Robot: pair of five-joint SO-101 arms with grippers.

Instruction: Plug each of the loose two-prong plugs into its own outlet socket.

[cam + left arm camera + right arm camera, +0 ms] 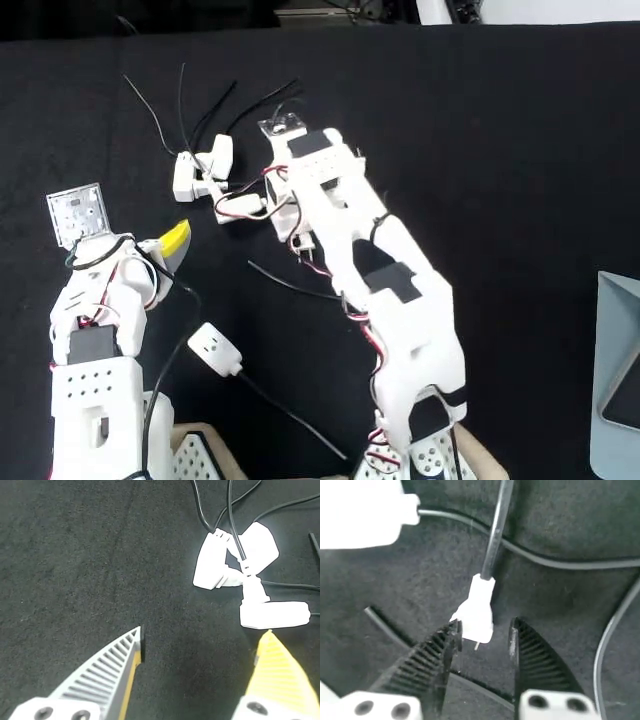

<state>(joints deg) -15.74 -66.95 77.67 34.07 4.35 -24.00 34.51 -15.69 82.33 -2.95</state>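
the left end effector (pixel 204 632) hangs wide open over the matte black cloth surface (pixel 75 555) and holds nothing; one finger is ribbed grey, the other ribbed yellow plastic. just beyond it lies a cluster of glossy white outlet sockets (pixel 212 565). the right end effector (pixel 485 626) is part open, its ribbed black fingers (pixel 420 665) either side of a small white two-prong plug (pixel 479 611) on a round black cord (pixel 496 525). another boxy socket (pixel 213 347) lies near the left arm's base.
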